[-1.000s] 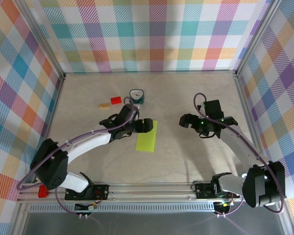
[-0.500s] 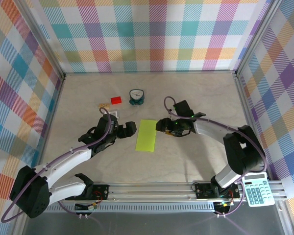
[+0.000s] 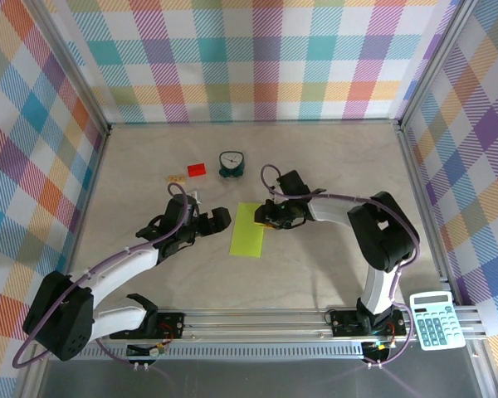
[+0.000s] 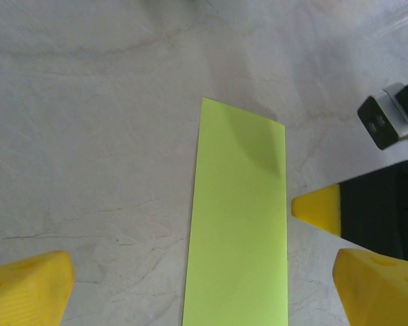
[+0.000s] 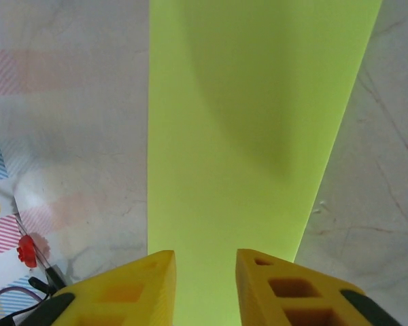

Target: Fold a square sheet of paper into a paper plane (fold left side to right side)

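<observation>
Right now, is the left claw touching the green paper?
Apart. The left wrist view shows bare table between the paper and both yellow fingers of the left gripper.

Pastel plaid walls (image 3: 257, 58) are enclosing the beige marbled table (image 3: 332, 157) on three sides, an aluminium rail (image 3: 257, 319) running along its near edge.

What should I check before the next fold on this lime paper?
1. Fold: square sheet of paper lies as a flat strip: ok.
2. Clearance: left end effector open, apart from the paper: ok.
3. Position: right end effector at the strip's edge, jaws narrowly apart: ok.
4. Contact: right fingertips touching paper: cannot tell.
5. Clutter: teal clock and red block well apart from paper: ok.
</observation>
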You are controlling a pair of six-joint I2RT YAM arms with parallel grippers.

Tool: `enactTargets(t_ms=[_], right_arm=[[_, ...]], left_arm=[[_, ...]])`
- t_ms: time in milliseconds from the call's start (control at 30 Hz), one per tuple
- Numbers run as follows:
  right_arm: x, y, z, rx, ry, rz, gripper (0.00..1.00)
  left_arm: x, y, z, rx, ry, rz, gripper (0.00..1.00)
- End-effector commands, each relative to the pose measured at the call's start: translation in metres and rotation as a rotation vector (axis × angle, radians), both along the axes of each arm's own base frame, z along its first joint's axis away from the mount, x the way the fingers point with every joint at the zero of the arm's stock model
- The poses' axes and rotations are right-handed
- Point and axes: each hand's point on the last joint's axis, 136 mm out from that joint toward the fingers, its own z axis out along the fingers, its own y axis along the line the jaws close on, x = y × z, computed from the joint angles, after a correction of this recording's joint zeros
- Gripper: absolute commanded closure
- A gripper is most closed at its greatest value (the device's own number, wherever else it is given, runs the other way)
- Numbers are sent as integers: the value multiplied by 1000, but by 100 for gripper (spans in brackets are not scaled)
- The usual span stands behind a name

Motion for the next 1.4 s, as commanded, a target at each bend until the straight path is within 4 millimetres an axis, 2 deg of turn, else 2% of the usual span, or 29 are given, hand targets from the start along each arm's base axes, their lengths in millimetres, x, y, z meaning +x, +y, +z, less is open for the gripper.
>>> enactTargets(t_ms=[0,167,267,467,600,800,1100,1367], right_arm=[[0,3,-10,-9,15,22,75],[-7,-3,-29,-53,46,43,82],[-13,-5,-34,-58,36,88,84],[-24,-8,-37,-73,24,176,87],[-24,-8,-35,-67,18,180,87],[-22,-7,-32,-67,14,175,87],[-22,-8,-32,-74,18,164,87],[-23,-10,-35,-84,21,163,87]], left_arm=[[3,-4,1,-34,12,-9,4],[1,-7,-7,-36,58,-22,9],[-2,-15,-11,-58,101,-55,19],[-16,-34,-38,-106,255,-135,34],[-17,-42,-52,-121,322,-157,37],[-14,-55,-62,-139,360,-194,44],[-4,-68,-69,-167,378,-213,51],[-9,-71,-76,-177,403,-223,57]])
